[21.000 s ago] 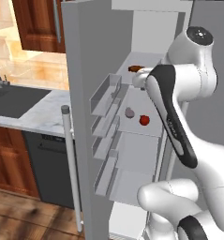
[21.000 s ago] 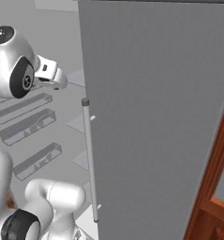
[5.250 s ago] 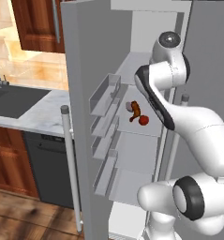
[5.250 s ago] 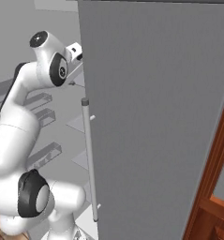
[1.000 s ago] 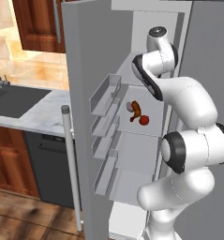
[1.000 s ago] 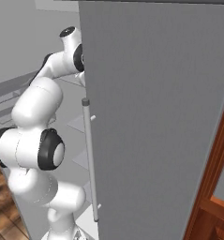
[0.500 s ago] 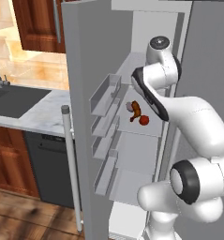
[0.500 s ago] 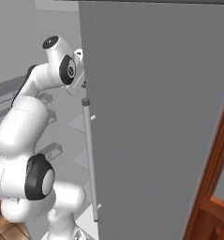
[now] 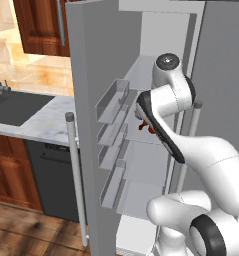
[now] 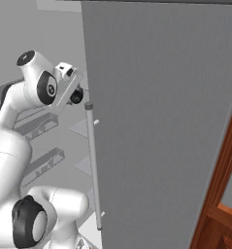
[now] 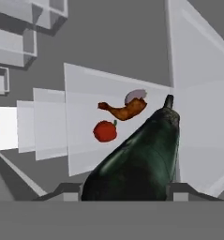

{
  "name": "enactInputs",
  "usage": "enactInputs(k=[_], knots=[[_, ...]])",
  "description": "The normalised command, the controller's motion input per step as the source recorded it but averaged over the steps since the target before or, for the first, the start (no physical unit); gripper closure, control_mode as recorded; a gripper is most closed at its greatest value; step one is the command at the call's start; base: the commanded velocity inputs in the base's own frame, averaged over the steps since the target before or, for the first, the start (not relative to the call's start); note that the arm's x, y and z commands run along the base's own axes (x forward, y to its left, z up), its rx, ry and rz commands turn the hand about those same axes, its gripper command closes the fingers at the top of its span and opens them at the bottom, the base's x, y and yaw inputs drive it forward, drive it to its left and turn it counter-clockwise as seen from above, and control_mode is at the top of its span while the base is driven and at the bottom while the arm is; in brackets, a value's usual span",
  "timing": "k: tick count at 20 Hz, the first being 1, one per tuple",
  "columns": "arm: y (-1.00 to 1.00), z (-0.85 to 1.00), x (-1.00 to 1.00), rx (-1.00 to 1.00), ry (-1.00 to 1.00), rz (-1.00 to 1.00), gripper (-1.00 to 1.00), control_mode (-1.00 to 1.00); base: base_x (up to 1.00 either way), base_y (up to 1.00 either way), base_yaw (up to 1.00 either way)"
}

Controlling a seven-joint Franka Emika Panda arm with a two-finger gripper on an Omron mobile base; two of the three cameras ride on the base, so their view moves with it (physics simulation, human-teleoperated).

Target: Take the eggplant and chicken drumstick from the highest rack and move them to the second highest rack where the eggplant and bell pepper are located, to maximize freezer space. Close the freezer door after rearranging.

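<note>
In the hand view my gripper (image 11: 125, 190) is shut on a dark, glossy eggplant (image 11: 141, 154), which runs away from the fingers with its stem end pointing forward. Beyond it is a pale freezer shelf (image 11: 80, 93). A brown chicken drumstick (image 11: 123, 110) and a red bell pepper (image 11: 105, 131) lie on that shelf. A pale rounded thing (image 11: 136, 96) touches the drumstick; I cannot tell what it is. In the left base view the drumstick (image 9: 142, 125) is a small red-brown patch on a middle shelf, and my arm hides the hand.
The freezer door (image 9: 88, 75) stands open to the left, with several clear bins (image 9: 113, 100) on its inner side. The closed grey fridge door (image 10: 161, 121) and its handle (image 10: 92, 165) stand on the right. A marble counter (image 9: 46, 125) with a sink lies far left.
The arm has come down over the last second: its upper joint sits lower in both base views. The eggplant stays gripped, and the food on the shelf has not moved.
</note>
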Motion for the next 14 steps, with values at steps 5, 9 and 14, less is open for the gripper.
enactInputs(k=[5,9,14], knots=[[0.06,-0.52,-0.22,-0.01,0.00,0.00,1.00,-1.00,0.00,0.00,0.00],[0.00,-0.53,0.04,-0.03,-0.05,0.00,1.00,-1.00,0.00,0.00,0.00],[0.08,-0.50,0.19,-0.07,-0.03,0.00,1.00,-1.00,0.00,0.00,0.00]])
